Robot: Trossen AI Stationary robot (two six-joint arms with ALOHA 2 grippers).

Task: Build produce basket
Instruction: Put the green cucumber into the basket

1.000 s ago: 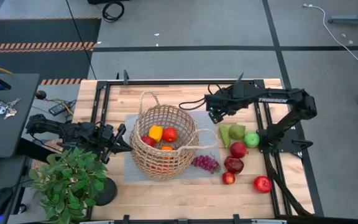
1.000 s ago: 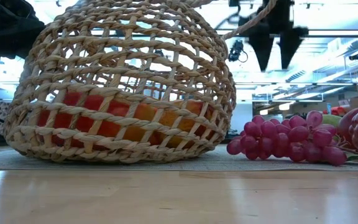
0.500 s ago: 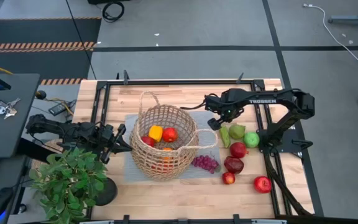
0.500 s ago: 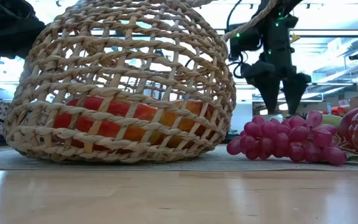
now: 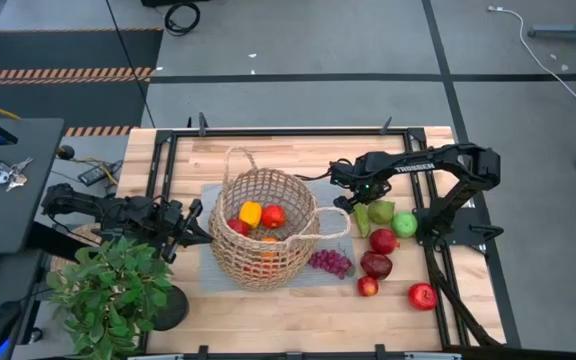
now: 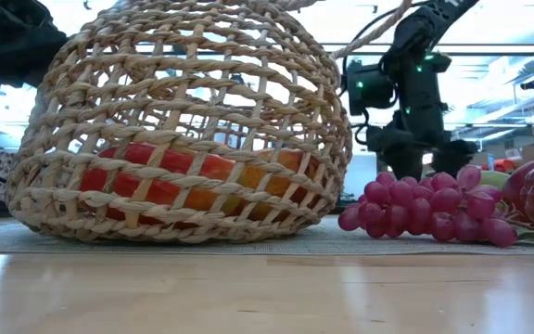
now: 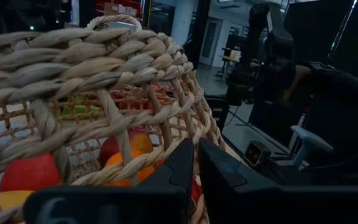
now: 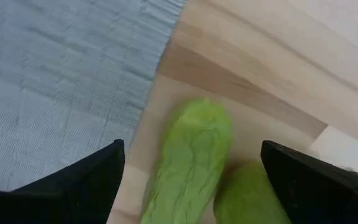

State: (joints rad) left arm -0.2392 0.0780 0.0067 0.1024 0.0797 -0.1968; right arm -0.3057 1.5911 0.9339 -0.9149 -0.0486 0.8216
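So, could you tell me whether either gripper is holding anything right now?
The left gripper pinches the basket at its rim wall. The right gripper is open, straddling a green pear without gripping it.

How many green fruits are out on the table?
3, all right of the basket: one pear beneath the open right hand, a second pear beside it, a rounder bright green fruit just beyond. Others may hide inside the basket.
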